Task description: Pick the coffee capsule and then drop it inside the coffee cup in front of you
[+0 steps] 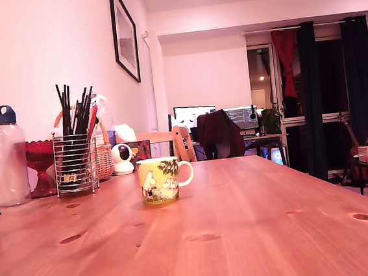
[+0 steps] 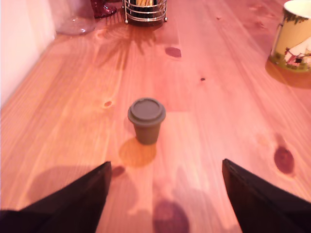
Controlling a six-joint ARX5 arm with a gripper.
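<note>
Flanking coffee capsule (image 2: 146,120): apparently unobstructed tool (image 2: 166,167).

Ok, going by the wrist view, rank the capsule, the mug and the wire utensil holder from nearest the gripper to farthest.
1. The coffee capsule, upright on the table just ahead of the open gripper.
2. The coffee cup, further off to one side.
3. The wire utensil holder, farthest, near the wall.
</note>
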